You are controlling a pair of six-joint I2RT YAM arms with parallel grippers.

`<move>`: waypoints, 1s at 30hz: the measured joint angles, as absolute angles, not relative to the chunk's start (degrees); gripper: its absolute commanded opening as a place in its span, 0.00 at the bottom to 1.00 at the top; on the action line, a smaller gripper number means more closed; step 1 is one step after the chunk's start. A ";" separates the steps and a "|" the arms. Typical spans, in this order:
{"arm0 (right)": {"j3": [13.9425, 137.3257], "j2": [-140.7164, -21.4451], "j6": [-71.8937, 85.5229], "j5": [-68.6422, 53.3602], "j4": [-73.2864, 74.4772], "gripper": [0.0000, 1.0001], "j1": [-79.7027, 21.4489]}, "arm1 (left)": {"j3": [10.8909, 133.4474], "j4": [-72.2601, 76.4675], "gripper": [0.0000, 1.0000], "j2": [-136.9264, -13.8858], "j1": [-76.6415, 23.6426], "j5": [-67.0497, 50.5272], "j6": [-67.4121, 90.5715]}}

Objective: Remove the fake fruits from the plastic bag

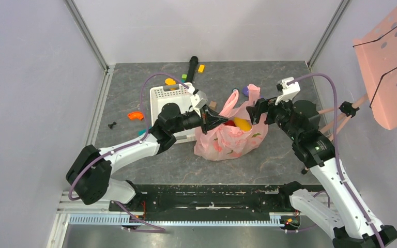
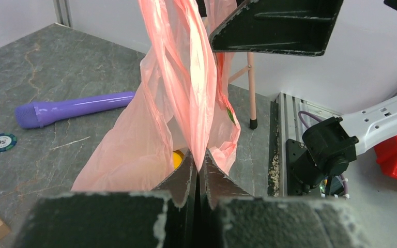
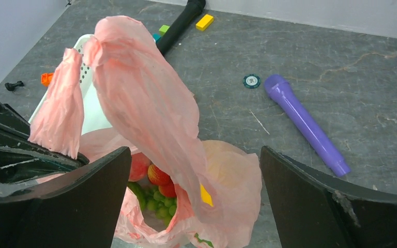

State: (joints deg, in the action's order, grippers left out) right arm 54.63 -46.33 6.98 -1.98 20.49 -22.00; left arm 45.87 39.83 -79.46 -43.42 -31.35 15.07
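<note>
The pink plastic bag (image 1: 227, 138) sits mid-table with its mouth open upward. My left gripper (image 1: 220, 120) is shut on a fold of the bag's rim, seen pinched between the fingertips in the left wrist view (image 2: 200, 166). My right gripper (image 1: 253, 111) is open wide over the bag mouth (image 3: 195, 151); one loop handle (image 3: 144, 98) drapes between the jaws, ungripped. Inside the bag I see a pink-red peach (image 3: 138, 165), red berries (image 3: 159, 174), green grapes (image 3: 161, 207) and a yellow fruit (image 3: 205, 196), which also shows in the top view (image 1: 242, 124).
The white basket (image 1: 171, 97) stands just left of the bag. A purple cylinder (image 3: 305, 124) and a poker chip (image 3: 252, 80) lie behind the bag. A black cylinder (image 1: 192, 66), a yellow block (image 1: 201, 68) and an orange piece (image 1: 134, 115) lie around. A pink perforated panel (image 1: 393, 67) stands far right.
</note>
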 measured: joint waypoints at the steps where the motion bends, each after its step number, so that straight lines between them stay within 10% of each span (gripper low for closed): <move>1: 54.61 -45.98 7.01 -1.83 20.18 0.98 -22.00 | 45.98 39.35 0.04 -79.44 -43.48 -31.31 15.09; 23: 86.00 -56.97 10.41 -8.75 26.24 0.95 -21.98 | 47.31 33.91 0.04 -78.13 -43.53 -29.02 15.07; 30: 86.04 -60.51 14.70 -8.84 27.92 0.21 -26.61 | 47.31 32.60 0.04 -77.93 -43.53 -28.73 15.05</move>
